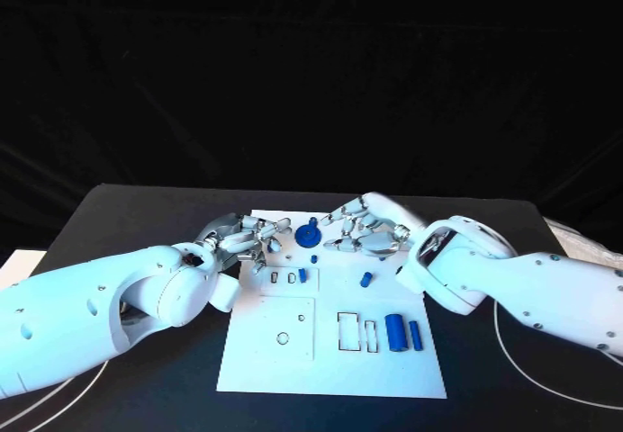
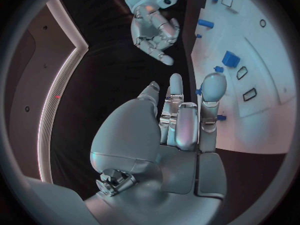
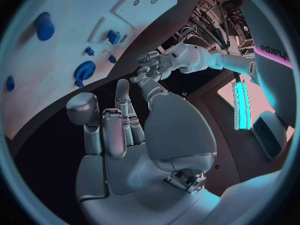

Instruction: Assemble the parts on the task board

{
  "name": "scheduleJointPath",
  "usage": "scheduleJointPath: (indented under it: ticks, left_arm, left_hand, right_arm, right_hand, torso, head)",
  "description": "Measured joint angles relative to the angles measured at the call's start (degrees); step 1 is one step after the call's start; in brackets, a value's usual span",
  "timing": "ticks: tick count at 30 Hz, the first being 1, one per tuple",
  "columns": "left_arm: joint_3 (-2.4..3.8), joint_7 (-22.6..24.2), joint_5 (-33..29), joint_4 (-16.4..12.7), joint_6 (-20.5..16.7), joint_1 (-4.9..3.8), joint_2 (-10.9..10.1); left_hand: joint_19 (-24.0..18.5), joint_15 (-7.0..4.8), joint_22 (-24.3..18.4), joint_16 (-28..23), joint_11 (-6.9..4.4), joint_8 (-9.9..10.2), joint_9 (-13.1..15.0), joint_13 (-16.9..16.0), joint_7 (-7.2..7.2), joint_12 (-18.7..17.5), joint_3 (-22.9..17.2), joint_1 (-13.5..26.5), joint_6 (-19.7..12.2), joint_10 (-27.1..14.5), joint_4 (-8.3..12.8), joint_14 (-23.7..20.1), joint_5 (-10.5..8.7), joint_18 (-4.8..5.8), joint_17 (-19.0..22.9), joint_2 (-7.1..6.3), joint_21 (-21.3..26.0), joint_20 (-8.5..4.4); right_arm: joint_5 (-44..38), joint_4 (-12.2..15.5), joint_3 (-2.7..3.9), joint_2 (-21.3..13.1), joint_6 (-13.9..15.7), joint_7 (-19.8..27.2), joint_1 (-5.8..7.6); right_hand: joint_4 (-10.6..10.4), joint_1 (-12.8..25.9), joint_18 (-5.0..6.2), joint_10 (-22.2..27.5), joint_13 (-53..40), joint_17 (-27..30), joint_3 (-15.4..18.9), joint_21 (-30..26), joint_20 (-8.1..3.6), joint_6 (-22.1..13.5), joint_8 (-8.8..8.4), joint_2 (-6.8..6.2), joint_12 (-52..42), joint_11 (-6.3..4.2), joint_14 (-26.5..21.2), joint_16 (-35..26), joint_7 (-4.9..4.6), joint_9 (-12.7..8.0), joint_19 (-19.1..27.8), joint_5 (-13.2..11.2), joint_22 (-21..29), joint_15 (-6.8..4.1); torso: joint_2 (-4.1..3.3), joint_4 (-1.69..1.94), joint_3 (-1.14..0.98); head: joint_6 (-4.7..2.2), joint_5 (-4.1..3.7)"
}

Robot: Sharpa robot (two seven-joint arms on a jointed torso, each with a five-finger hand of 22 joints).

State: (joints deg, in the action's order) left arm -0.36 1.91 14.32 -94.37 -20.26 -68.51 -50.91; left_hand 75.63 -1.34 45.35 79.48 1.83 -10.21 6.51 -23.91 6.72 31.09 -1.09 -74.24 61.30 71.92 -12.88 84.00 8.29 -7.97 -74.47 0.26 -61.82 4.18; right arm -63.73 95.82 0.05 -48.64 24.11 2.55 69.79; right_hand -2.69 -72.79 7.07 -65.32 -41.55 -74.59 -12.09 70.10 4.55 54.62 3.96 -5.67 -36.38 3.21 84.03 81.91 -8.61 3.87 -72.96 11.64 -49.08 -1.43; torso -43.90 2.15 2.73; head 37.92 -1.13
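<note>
The white task board (image 1: 331, 360) lies in the middle of the black table. Near its far end stands a round blue part (image 1: 308, 236), between my two hands. My left hand (image 1: 247, 241) hovers at the board's far left corner with its fingers stretched out and nothing in them; the left wrist view shows this hand (image 2: 181, 120) beside the board (image 2: 250, 60). On the other side of the round part my right hand (image 1: 367, 229) is also empty, fingers apart (image 3: 125, 130). Two blue cylinders (image 1: 404, 333) lie at the near right, and small blue pieces (image 1: 302, 275) sit mid-board.
Rectangular slots (image 1: 348, 330) and a round hole (image 1: 284, 338) mark the board's near half. A white cable (image 1: 572, 396) loops on the table at the right. A pale object (image 1: 13, 265) sits at the table's left edge.
</note>
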Motion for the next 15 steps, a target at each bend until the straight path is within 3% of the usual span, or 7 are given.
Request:
scheduleJointPath:
  ticks: [5,7,8,11,15]
  left_arm:
    - [0.03,-14.40,13.07,0.62,7.16,-2.41,1.60]
    - [0.00,-19.81,19.41,1.36,10.10,-3.51,2.88]
    - [0.01,-21.83,21.94,1.77,11.22,-3.94,3.42]
    - [0.04,-27.37,29.06,3.62,14.26,-4.99,5.32]
    - [0.04,-32.13,35.20,6.32,16.98,-5.61,7.96]
  left_hand:
    - [-0.26,-0.42,5.48,3.88,-0.16,-4.09,2.12,-7.79,-0.42,9.10,4.31,4.63,-0.57,-4.50,-3.50,-0.01,-1.44,-0.01,-0.48,-0.30,-4.73,0.03]
    - [0.22,-0.61,9.20,6.15,-0.32,-6.17,3.29,-10.13,-0.75,12.00,5.94,6.11,-0.24,-4.96,-3.73,0.00,-2.97,1.26,-0.48,0.06,-7.33,-0.07]
    - [1.37,-1.02,11.88,7.64,-0.77,-7.34,4.02,-12.90,-1.27,14.77,6.47,6.44,0.28,-4.14,-3.67,-0.01,-3.35,1.29,-0.48,0.36,-9.16,-0.31]
    - [4.76,-2.28,20.47,10.29,-2.21,-12.11,7.72,-24.33,-2.60,25.64,7.72,5.61,0.50,0.28,-3.80,0.00,-2.94,3.10,-0.48,1.43,-14.85,-1.40]
    - [6.43,-2.68,25.29,10.39,-2.91,-16.36,11.82,-30.82,-3.57,31.41,9.05,4.76,-0.76,2.17,-3.74,-0.01,-2.77,3.12,-0.47,2.28,-17.87,-2.09]
  right_arm:
    - [7.24,0.58,0.01,-4.54,-0.92,1.65,2.44]
    - [9.20,0.35,0.02,-5.90,-1.25,1.94,3.06]
    - [9.82,0.17,0.02,-6.33,-1.39,2.00,3.23]
    - [11.24,-0.33,-0.06,-7.40,-1.70,2.12,3.55]
    - [12.24,-0.72,-0.15,-8.02,-1.96,2.14,3.70]
  right_hand:
    - [0.00,-0.66,0.00,0.00,0.00,0.21,0.00,0.00,-0.01,0.00,0.04,0.66,-0.22,0.00,0.00,-0.31,0.00,0.07,0.00,1.10,-0.08,0.00]
    - [0.00,-0.83,0.00,0.00,0.00,0.39,0.00,0.00,-0.01,0.15,0.24,0.83,-0.22,0.00,0.00,-0.31,0.15,0.07,0.01,1.46,-0.08,0.00]
    - [0.00,-0.83,0.00,0.00,0.00,0.47,0.00,0.00,-0.01,0.23,0.24,0.83,-0.22,0.00,0.00,-0.31,0.23,0.07,0.00,1.47,-0.08,0.00]
    - [0.00,-0.83,0.00,0.00,0.00,0.50,0.00,0.00,-0.01,0.23,0.23,0.83,-0.22,0.00,0.00,-0.31,0.23,0.13,0.01,1.46,-0.08,0.00]
    - [0.00,-0.83,0.00,0.00,0.01,0.58,0.00,0.00,-0.01,0.24,0.23,0.83,-0.22,0.00,0.00,-0.31,0.23,0.12,0.01,1.46,-0.08,0.00]
  torso:
    - [0.80,-0.19,-0.32]
    - [1.19,-0.26,-0.46]
    - [1.32,-0.31,-0.53]
    - [1.72,-0.46,-0.71]
    - [2.12,-0.58,-0.95]
  head:
    - [0.42,0.33]
    - [0.60,0.54]
    - [0.71,0.64]
    - [0.94,0.92]
    - [1.23,1.02]
